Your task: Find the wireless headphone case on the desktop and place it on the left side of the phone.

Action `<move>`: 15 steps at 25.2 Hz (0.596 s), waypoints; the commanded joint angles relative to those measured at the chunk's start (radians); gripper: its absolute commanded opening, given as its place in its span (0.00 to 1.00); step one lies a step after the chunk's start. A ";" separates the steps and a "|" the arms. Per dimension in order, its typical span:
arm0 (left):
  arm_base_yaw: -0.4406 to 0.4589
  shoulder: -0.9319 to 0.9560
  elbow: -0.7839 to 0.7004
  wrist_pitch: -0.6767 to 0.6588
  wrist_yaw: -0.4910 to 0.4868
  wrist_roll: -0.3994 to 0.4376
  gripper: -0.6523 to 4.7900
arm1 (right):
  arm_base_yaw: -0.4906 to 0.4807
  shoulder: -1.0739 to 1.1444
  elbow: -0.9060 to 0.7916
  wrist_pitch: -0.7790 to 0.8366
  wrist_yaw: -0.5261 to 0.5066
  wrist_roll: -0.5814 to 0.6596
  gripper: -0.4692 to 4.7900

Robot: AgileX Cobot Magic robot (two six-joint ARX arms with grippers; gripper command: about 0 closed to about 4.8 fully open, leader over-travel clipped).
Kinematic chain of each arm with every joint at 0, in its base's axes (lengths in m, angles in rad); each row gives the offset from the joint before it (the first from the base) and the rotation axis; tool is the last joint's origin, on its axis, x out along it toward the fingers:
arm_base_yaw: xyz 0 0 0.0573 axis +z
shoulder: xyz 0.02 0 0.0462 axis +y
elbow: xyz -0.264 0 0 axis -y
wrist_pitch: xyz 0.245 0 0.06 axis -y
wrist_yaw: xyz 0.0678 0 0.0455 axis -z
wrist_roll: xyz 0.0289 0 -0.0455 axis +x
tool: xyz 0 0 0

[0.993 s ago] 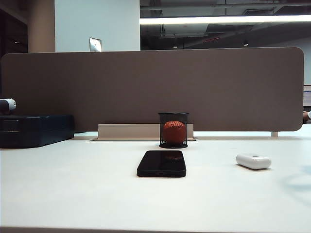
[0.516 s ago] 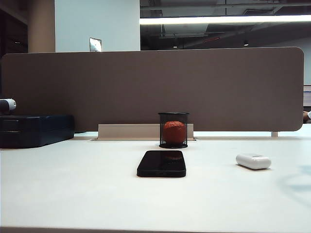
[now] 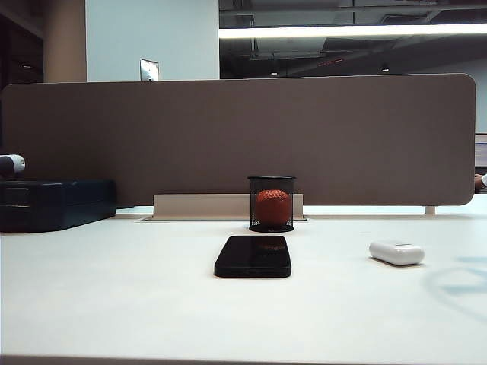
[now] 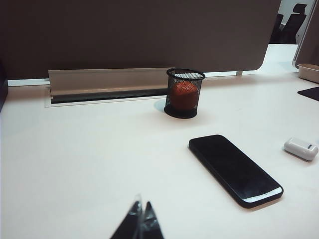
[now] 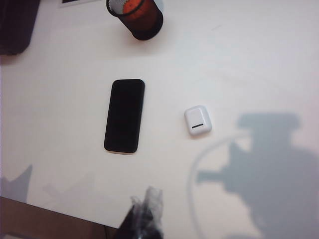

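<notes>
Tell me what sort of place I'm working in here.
Likely an open-plan office desk: a white desktop backed by a brown-grey partition, a mesh cup behind the phone, and office chairs past the partition in the left wrist view.

1 phone (image 3: 253, 255), 1 headphone case (image 3: 396, 252), 1 mesh cup (image 3: 272, 203) w/ 1 red ball (image 3: 272, 206), 1 dark box (image 3: 53, 204)

no readable text, labels, brands or numbers on anything

The wireless headphone case (image 3: 396, 252) lies right of the phone (image 3: 253, 255), mesh cup (image 3: 272, 203) behind
</notes>
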 commanded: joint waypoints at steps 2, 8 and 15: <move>-0.001 0.001 0.004 0.014 0.006 0.004 0.11 | 0.000 -0.002 -0.015 0.013 0.008 -0.007 0.07; -0.001 0.001 0.004 0.014 0.006 0.004 0.11 | 0.001 -0.002 -0.029 0.013 0.017 -0.007 0.07; -0.001 0.001 0.004 0.014 0.006 0.004 0.11 | -0.006 -0.002 -0.029 0.012 0.074 -0.034 0.07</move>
